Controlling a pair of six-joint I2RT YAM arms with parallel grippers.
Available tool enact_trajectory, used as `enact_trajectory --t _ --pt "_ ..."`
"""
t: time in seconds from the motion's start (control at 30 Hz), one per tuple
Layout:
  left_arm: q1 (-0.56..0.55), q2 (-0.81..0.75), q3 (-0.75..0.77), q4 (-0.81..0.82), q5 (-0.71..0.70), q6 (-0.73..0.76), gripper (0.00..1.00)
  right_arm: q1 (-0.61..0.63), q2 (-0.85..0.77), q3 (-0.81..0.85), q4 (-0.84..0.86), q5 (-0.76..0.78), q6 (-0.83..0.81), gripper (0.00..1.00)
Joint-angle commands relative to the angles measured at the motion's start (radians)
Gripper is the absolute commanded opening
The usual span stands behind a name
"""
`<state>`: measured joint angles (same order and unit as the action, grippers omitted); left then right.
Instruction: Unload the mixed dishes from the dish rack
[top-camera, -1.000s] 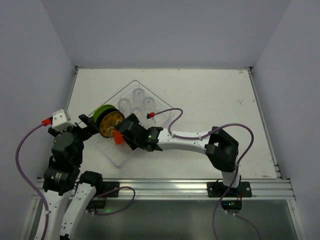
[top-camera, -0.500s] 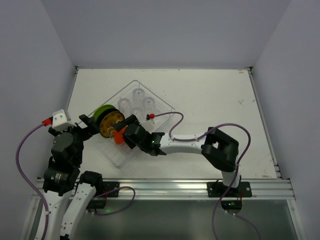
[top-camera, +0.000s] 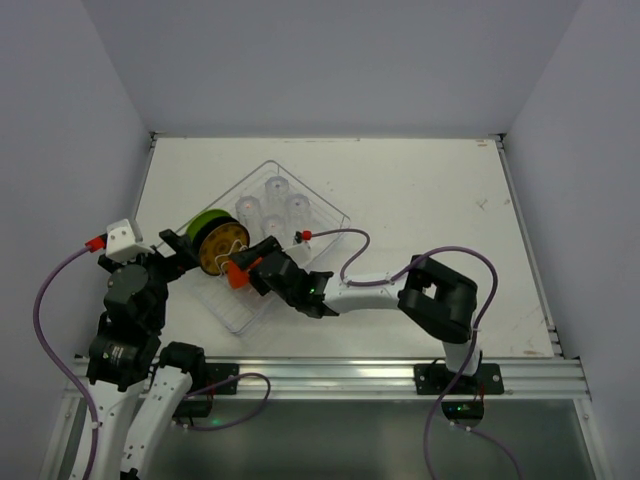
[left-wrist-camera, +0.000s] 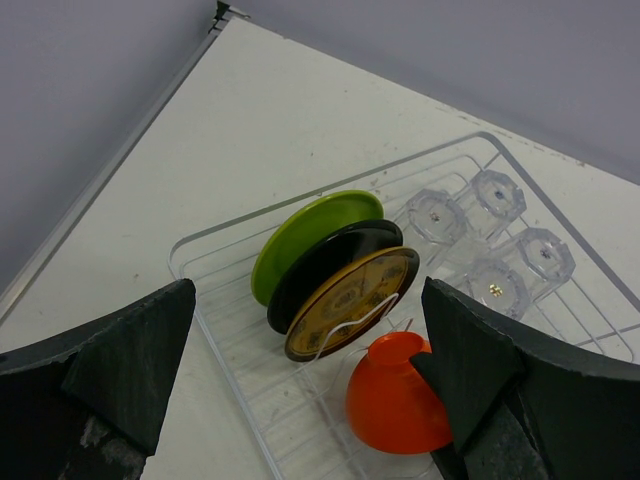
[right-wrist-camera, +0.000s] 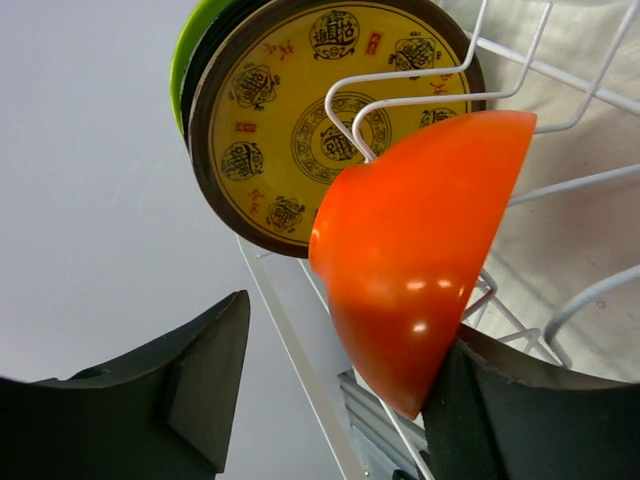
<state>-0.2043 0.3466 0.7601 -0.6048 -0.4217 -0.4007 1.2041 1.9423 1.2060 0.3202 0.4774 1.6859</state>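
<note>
The clear dish rack holds a lime-green plate, a black plate and a yellow patterned plate on edge. It also holds several clear tumblers and the orange-red bowl, which leans on wire ridges. My right gripper is open with its fingers either side of the bowl; the right finger is at the bowl's rim and the left finger stands well apart. My left gripper is open and empty above the rack's left end.
The rack sits askew at the table's left centre, its near corner close to the front rail. A grey wall stands close on the left. The right arm's cable loops over the rack's right side.
My right wrist has turned a little and the gripper has stayed almost in place around the orange bowl. The bowl, plates and left arm have not moved.
</note>
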Motion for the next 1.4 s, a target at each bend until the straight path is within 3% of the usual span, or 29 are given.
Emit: enact_trajectory --t 0.0,0.17,0.67,1.37 --pt "-0.006 -0.004 -0.001 0.048 0.006 0.014 1.00 -0.001 -0.006 -0.020 0.117 0.035 -0.017 0.63" --pt "-0.006 -0.008 -0.001 0.048 0.006 0.014 1.00 -0.002 -0.020 -0.051 0.146 0.044 -0.012 0.61" --pt "-0.007 -0.001 -0.001 0.048 0.008 0.016 1.00 -0.001 0.000 -0.088 0.325 0.030 -0.069 0.39" --pt "-0.012 0.002 -0.001 0.050 0.008 0.014 1.00 -0.009 0.029 -0.128 0.565 -0.003 -0.127 0.29"
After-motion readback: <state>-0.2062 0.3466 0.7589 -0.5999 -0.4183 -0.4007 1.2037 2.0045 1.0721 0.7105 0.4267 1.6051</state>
